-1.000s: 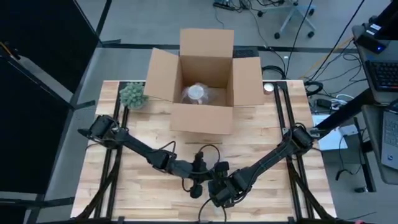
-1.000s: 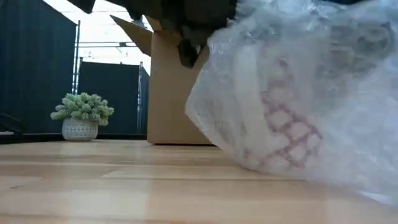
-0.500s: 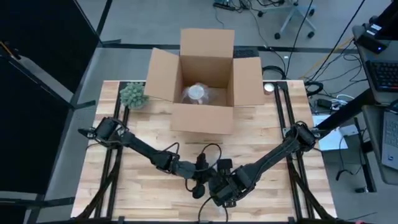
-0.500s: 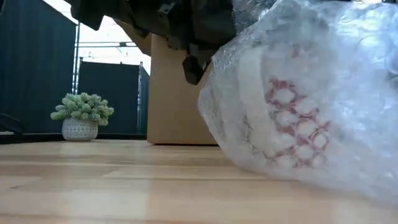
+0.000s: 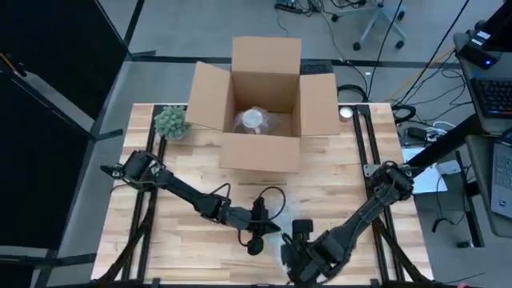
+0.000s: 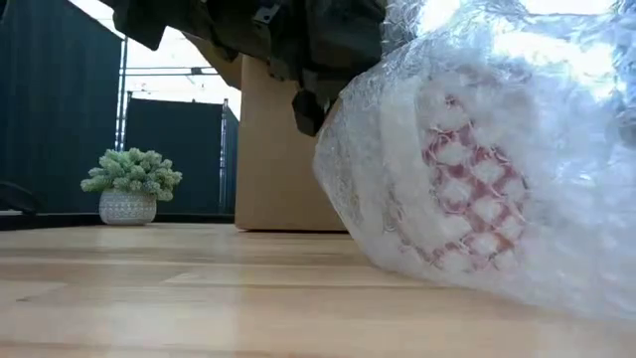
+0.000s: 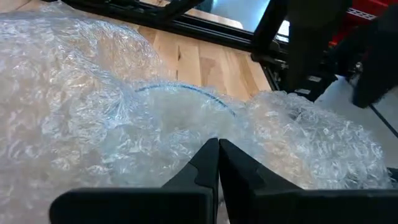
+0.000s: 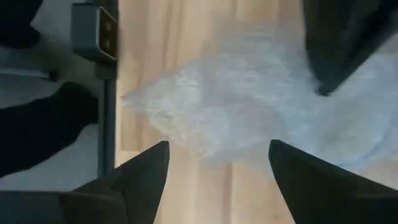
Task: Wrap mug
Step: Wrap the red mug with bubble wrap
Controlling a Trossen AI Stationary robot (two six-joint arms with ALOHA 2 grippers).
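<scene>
Wooden table (image 5: 184, 172) fills your overhead view, with an open cardboard box (image 5: 260, 100) at its far edge, already holding one wrapped bundle, and a small potted plant (image 5: 170, 122) beside it. Near the front edge, your left gripper (image 5: 258, 234) sits at the bubble wrap (image 5: 282, 210), which shows only faintly here. Your right gripper (image 5: 300, 258) is just beside it, closer to the edge.

From table height, the wrap is a big crinkled mound resting on the wood, and the mug (image 6: 452, 184) shows through it as a white shape with a red pattern.

From your left wrist, the fingers (image 7: 208, 163) are pressed together, pinching a fold of wrap; a curved rim shows faintly beneath the plastic.

From your right wrist, the fingers (image 8: 146, 171) stand wide apart above the wrap, gripping nothing.

Judging by this, the mug is covered but the bundle looks loose; tucking the ends and boxing it likely remain.
</scene>
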